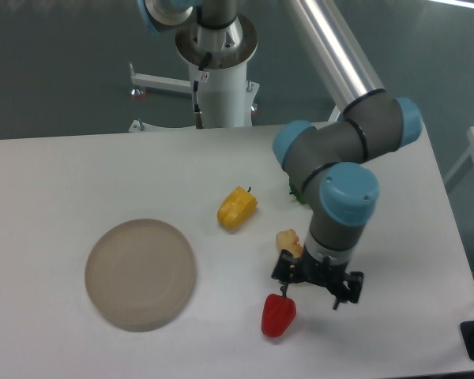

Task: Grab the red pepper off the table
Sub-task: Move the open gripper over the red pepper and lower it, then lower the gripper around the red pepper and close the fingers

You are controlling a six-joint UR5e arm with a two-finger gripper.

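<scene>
Gripper (287, 294) fingers sit in view above the red pepper (278, 316), open and empty.

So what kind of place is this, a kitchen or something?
More likely a robotics lab: a robot arm on a pedestal works over a plain white table with toy peppers, red and yellow, and a plate.

The red pepper (278, 316) looks like smooth, glossy plastic, as does the yellow pepper (237, 208). The counter (79, 174) is matt white. The plate (141, 274) is dull beige. The arm's tube (332, 47) is shiny metal.
</scene>
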